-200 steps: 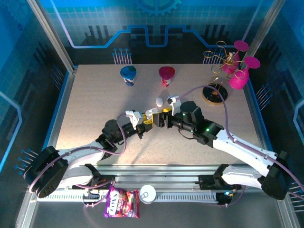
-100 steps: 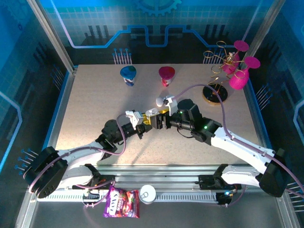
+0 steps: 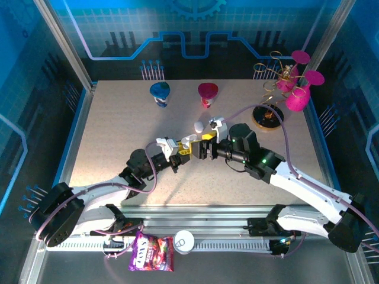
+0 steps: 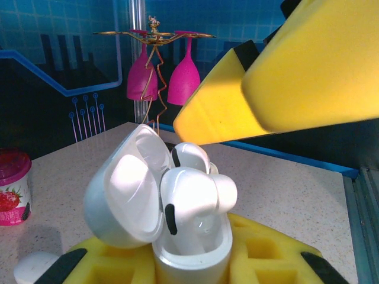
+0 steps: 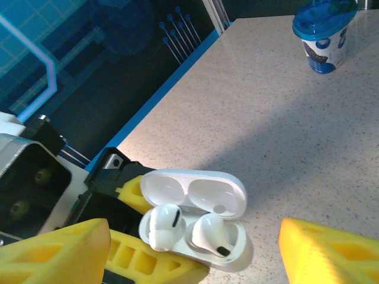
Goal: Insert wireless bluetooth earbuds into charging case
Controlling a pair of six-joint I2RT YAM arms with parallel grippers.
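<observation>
Far left: we're looking at the speckled beige tabletop (image 3: pixel 106 148), with the left arm reaching in from the near-left corner.
Near edge: a purple foil snack bag (image 3: pixel 151 251) is lying on the front rail, just beside a round white lid (image 3: pixel 183 241).
Blue cup: a small blue-lidded plastic cup (image 3: pixel 160 93) is standing upright near the back edge, well apart from the arms.
Left gripper: the left gripper (image 3: pixel 177 148) is squeezing tight, its yellow foam pads (image 4: pixel 266 251) pinching the base of the glossy white pebble-shaped charging case (image 4: pixel 127 195), whose lid is hanging open.
Earbuds: we're seeing the two small white plastic earbuds (image 5: pixel 163 226) both sitting in the case's wells. The one nearer the left gripper's body is standing taller and tilting, while the other earbud (image 5: pixel 210 234) is lying lower.
Spare case: another white pebble-like case (image 3: pixel 199 126) is resting on the table just behind the grippers.
Right gripper: the right gripper (image 3: pixel 205 145) is gaping wide, its yellow fingers (image 5: pixel 53 254) flanking the held case without touching it, gripping nothing.
Pink cup: a magenta-lidded plastic cup (image 3: pixel 207 93) is standing near the back edge.
Far right: a gold wire rack (image 3: pixel 275 77) is carrying magenta wine glasses (image 3: pixel 296 97) upside down.
</observation>
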